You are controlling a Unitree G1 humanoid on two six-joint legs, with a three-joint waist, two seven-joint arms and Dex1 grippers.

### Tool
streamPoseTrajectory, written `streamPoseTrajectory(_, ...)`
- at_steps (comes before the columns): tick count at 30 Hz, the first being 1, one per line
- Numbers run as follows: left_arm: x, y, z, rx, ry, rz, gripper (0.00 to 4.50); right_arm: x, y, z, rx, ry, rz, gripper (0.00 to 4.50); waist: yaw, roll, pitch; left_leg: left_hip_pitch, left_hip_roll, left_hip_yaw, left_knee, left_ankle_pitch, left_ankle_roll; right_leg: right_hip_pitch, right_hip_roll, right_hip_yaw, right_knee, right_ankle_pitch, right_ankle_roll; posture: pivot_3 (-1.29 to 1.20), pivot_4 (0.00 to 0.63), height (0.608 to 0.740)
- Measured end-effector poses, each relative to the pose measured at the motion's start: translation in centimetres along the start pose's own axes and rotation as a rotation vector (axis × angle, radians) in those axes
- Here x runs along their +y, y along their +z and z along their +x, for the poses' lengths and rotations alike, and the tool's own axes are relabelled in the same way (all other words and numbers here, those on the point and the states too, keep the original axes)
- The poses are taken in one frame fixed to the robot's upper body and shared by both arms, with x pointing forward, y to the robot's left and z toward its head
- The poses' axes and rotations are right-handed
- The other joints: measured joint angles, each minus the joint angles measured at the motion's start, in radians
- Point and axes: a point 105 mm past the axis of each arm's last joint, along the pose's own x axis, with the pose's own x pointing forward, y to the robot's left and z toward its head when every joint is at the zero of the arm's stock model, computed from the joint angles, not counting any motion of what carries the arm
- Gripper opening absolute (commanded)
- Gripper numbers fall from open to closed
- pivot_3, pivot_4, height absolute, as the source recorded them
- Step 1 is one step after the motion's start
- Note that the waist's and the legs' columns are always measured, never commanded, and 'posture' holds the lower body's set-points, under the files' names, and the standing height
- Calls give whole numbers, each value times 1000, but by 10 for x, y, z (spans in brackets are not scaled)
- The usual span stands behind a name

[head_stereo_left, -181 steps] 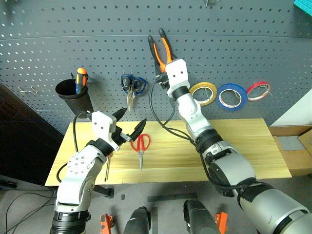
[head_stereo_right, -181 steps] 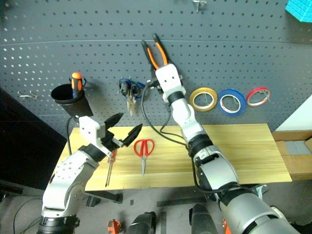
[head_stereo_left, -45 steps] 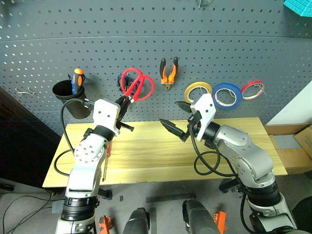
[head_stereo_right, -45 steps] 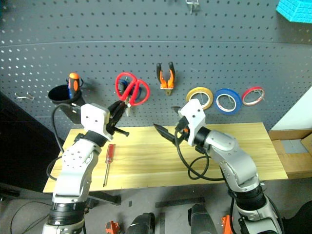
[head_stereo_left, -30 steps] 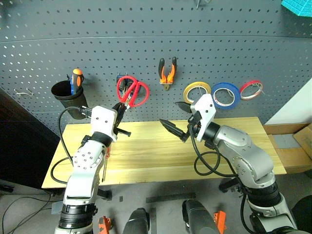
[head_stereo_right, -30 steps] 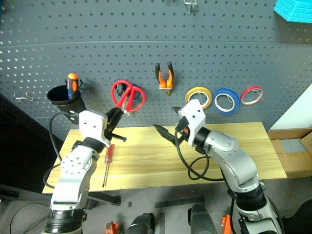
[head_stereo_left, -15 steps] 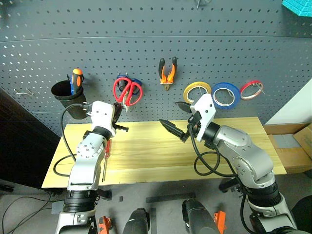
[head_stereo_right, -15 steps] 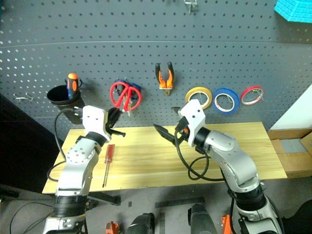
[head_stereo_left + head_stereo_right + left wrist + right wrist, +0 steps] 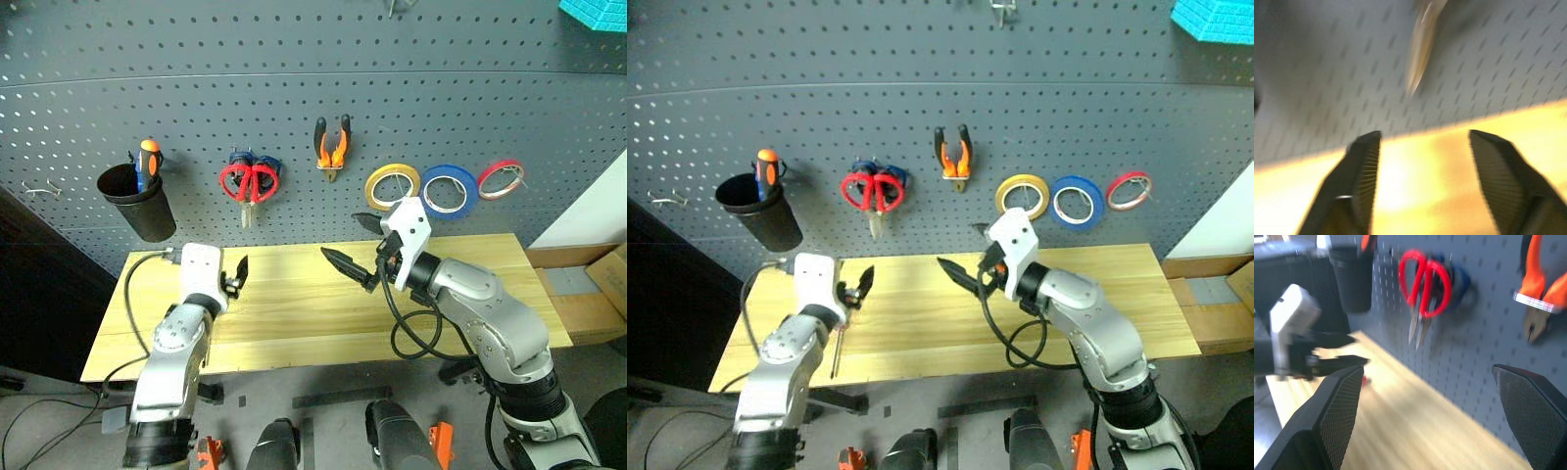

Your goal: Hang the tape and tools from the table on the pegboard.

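Note:
Red-handled scissors [image 9: 250, 182] hang on the pegboard [image 9: 490, 88] with blades down, in front of a blue-handled pair. To their right hang the orange-and-black pliers [image 9: 333, 147] and the blue tape [image 9: 450, 191]. The red-handled screwdriver [image 9: 835, 354] lies on the table [image 9: 294, 318] near its left end, partly hidden by my left arm. Low over that end, below the scissors, my left gripper [image 9: 233, 276] is open and holds nothing. Over the table's middle my right gripper [image 9: 355, 245] is wide open and empty, pointing left.
A black cup [image 9: 135, 201] holding an orange-and-black screwdriver hangs at the pegboard's left. Yellow tape [image 9: 392, 186] and red tape [image 9: 501, 178] flank the blue roll. Cardboard boxes [image 9: 588, 294] stand past the table's right end.
My left gripper has opened and let go of the red scissors, which now hang on the pegboard. The left hand has dropped toward the table. The right arm drew back from the pliers, then barely moved.

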Motion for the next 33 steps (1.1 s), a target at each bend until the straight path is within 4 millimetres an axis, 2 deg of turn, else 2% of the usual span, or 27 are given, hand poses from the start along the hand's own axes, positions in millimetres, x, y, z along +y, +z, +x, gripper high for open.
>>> streamPoseTrajectory(4,31,-29,-16,144,96,-17,3675,13,-14,-1,60,36,27,4500,2,0,0,0,1,-1,1,0,0,0,1,-1,1,0,-1,-141,209,740)
streamPoseTrajectory(7,45,-33,-18,181,128,-50,4191,17,-14,-1,67,48,28,4500,8,0,0,1,0,-2,1,0,0,1,1,-1,0,0,-1,-137,213,740)
streamPoseTrajectory(8,48,-36,-16,204,131,-72,4489,18,-13,0,66,52,28,4500,9,0,0,1,0,-2,1,0,0,1,1,-1,0,0,-1,-133,217,740)
streamPoseTrajectory(18,45,-54,19,355,81,-189,4489,24,-3,8,52,78,27,4500,10,-1,1,0,1,-2,0,0,0,0,1,-1,0,0,-1,-139,245,740)
streamPoseTrajectory(25,48,-69,35,452,98,-254,4489,28,-5,11,70,90,42,4500,7,-2,5,0,1,-2,0,0,0,0,1,-2,0,0,-1,-157,261,740)
streamPoseTrajectory(31,47,-69,56,459,102,-266,4489,33,-5,15,96,103,45,4500,5,-4,10,0,1,-2,0,0,0,0,1,-1,-1,0,-1,-180,280,740)
streamPoseTrajectory(33,46,-66,62,449,100,-257,4112,33,-6,15,109,101,48,4500,4,-5,14,0,1,-2,-1,0,0,0,1,-2,-1,0,-1,-180,280,740)
